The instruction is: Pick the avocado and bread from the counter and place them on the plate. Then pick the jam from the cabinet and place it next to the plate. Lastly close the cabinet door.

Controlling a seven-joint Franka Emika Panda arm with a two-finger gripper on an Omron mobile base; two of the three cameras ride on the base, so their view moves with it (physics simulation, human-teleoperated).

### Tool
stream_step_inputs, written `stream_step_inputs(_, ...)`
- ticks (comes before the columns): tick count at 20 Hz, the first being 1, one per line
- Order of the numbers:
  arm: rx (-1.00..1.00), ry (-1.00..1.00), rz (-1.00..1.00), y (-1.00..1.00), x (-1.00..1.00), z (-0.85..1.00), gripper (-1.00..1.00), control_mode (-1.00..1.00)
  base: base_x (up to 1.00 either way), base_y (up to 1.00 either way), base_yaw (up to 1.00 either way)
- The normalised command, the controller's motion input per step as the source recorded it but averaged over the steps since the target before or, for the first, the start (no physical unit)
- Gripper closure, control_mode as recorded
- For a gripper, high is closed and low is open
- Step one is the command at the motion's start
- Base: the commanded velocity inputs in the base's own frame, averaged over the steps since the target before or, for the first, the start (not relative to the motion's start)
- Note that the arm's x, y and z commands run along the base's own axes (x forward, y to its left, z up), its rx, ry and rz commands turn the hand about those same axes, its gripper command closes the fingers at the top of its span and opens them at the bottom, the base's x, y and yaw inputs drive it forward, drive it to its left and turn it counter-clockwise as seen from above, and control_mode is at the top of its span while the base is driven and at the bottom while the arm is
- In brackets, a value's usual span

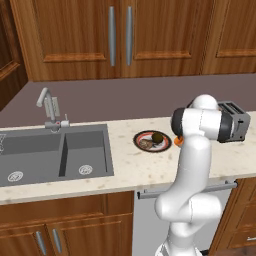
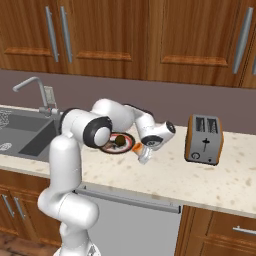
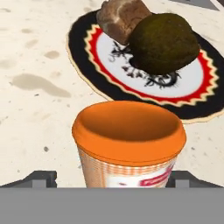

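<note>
Pincer (image 3: pixel 109 177) tips are seen set wide either side of the jam (image 3: pixel 128 142), apart from it, so nothing is gripped. On the counter (image 1: pixel 130 170), the plate (image 3: pixel 94 65) is loaded with avocado (image 3: pixel 164 41) and bread (image 3: pixel 119 15); the orange-lidded jam is stood just beside it.

Jam jar (image 3: pixel 129 144) upright between finger tips, blocking straight path ahead to plate (image 3: pixel 83 48). Avocado (image 3: pixel 162 43) and bread (image 3: pixel 120 16) crowding plate top. Bare counter (image 3: pixel 30 87) beside jar and plate, free for passage. Toaster (image 2: pixel 204 138) well apart along counter. Sink (image 1: pixel 55 152) on far side of plate.
</note>
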Motion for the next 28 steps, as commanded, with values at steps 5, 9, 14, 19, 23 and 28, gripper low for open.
stream_step_inputs(5,-0.08,-0.04,0.12,-0.36,-0.25,-0.33,-1.0,-1.0,0.0,0.0,0.0)
stream_step_inputs(9,-0.07,-0.05,0.11,-0.37,-0.21,-0.26,-1.0,-1.0,0.0,0.0,0.0)
stream_step_inputs(14,-0.07,-0.05,0.1,-0.43,-0.21,-0.22,-1.0,-1.0,0.0,0.0,0.0)
stream_step_inputs(19,-0.13,-0.08,0.06,-0.6,-0.35,-0.04,-1.0,-1.0,0.0,0.0,0.0)
stream_step_inputs(23,-0.16,-0.1,0.02,-0.61,-0.3,0.0,-1.0,-1.0,0.0,0.0,0.0)
stream_step_inputs(28,-0.14,-0.15,0.03,-0.38,-0.31,0.0,-1.0,-1.0,0.0,0.0,0.0)
